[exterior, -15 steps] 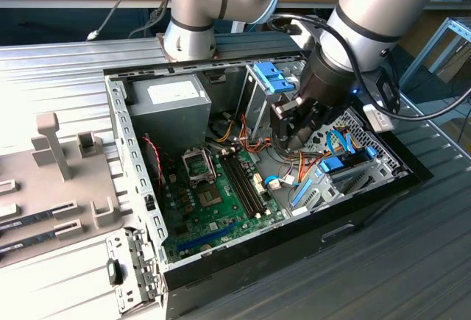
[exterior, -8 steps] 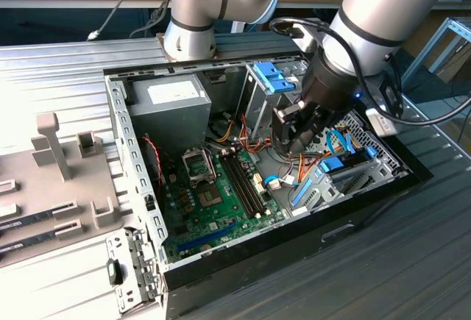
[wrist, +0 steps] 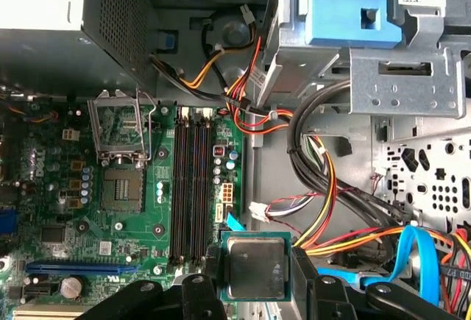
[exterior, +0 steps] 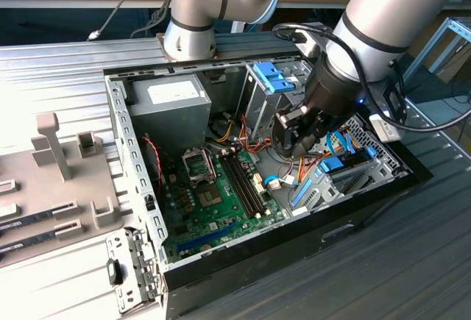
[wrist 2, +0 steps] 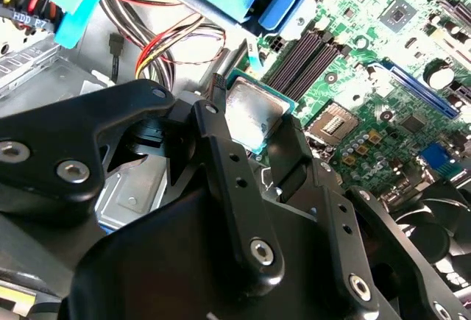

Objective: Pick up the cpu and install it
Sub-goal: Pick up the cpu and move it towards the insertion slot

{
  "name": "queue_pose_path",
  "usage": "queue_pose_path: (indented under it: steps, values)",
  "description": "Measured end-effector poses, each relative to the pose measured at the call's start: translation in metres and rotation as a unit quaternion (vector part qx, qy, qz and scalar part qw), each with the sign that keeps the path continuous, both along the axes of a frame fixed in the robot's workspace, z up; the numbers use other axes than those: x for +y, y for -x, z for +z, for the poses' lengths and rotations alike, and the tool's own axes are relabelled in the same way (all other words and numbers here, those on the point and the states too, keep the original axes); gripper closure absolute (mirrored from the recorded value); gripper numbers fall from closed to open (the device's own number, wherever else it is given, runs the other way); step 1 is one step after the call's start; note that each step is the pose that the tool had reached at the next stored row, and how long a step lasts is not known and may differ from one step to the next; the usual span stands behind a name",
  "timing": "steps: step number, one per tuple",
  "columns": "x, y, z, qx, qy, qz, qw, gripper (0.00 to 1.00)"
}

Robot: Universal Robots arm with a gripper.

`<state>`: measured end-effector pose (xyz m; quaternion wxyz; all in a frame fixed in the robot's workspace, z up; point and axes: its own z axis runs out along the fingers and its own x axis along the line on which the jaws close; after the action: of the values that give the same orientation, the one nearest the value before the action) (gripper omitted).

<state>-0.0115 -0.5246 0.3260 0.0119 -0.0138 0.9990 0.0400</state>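
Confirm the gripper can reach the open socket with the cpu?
Probably yes: the gripper holds the cpu, the socket frame is hinged up, and nothing visible covers the socket.

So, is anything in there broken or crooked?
Nothing looks broken or spilled. The one thing out of its place is the cpu: the gripper is shut on its edges, holding it up inside the case, apart from the socket. The socket sits empty with its frame flipped open.
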Motion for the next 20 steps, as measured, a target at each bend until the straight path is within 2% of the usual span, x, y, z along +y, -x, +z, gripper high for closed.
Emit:
queue_pose_path:
  steps: [11,13,17,20]
  values:
    - [-0.0079,0.0,-0.0022,0.0,0.0,0.0,1.0,0.53]
    - [-0.011,0.0,-0.0031,0.0,0.0,0.0,1.0,0.53]
    - [-0.0107,0.0025,-0.0038,0.0,-0.0001,0.0,1.0,0.53]
    - [-0.0083,0.0072,-0.0042,0.0,0.0,0.0,1.0,0.53]
